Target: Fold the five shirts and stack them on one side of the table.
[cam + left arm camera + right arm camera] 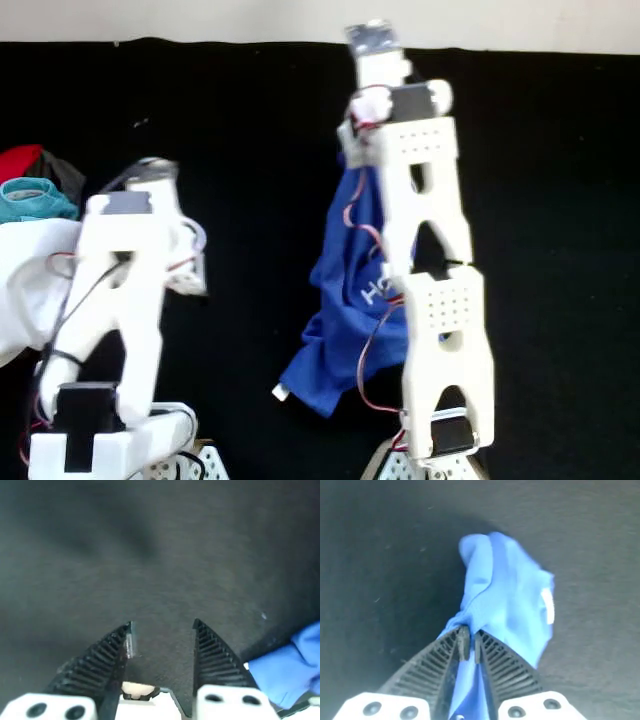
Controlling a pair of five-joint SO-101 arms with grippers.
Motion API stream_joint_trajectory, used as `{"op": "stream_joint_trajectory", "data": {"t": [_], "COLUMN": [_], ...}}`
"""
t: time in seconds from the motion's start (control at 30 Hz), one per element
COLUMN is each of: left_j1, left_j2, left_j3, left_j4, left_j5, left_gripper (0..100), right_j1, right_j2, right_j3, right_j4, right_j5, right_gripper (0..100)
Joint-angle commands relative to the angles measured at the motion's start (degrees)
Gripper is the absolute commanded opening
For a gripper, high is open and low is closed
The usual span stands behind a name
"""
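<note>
Closest to the lens, the right gripper (468, 642) has its two serrated jaws drawn almost fully together. A thin fold of the blue shirt (505, 595) is pinched between the tips. From that grip point the blue shirt hangs as a bunched, twisted column over the black table (560, 200). A small white label (548, 605) is visible on the fabric.

In the high view, the right arm (430, 250) stands extended near the middle of the table. The blue shirt drapes down alongside it, and the lower end spreads toward the arm bases. That lower end rests on the table.

The left gripper (162, 630) has its jaws spread well apart. Nothing is between them, and bare black table surface is visible through the gap. A corner of the blue shirt lies close beside this gripper but does not touch it.

In the high view, the left arm (125, 290) stands well apart from the right arm.

More garments are gathered at the table edge on the left arm's side:
- a white shirt (25, 280), crumpled, partly behind the left arm;
- a teal shirt (35, 200), bunched just beyond the white shirt;
- a red shirt (20, 160), behind the teal shirt.
</note>
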Motion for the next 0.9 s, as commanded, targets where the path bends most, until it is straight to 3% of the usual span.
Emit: {"op": "stream_joint_trajectory", "data": {"t": [0.0, 0.37, 0.47, 0.67, 0.87], "left_j1": [8.13, 28.18, 31.87, 35.74, 38.64], "left_j2": [-1.89, -1.98, -1.98, -2.33, -1.98], "left_j3": [1.71, 7.52, 7.25, 7.08, 3.91], "left_j4": [-4.22, -6.33, -7.21, -10.73, -10.73], "left_j5": [0.35, 0.35, 0.35, 2.64, 11.69], "left_gripper": [18, 18, 18, 19, 23], "right_j1": [4.26, 20.88, 22.02, 22.29, 24.48], "right_j2": [-0.31, -0.13, -0.22, -1.54, -6.02], "right_j3": [-3.38, -3.47, -3.47, -4.35, -10.07], "right_j4": [0.4, -12.09, -12.53, -9.36, -4.7], "right_j5": [-0.26, -0.26, -0.26, -0.35, -0.26], "right_gripper": [0.6, 0.6, 1.7, 19.7, 19.7]}}
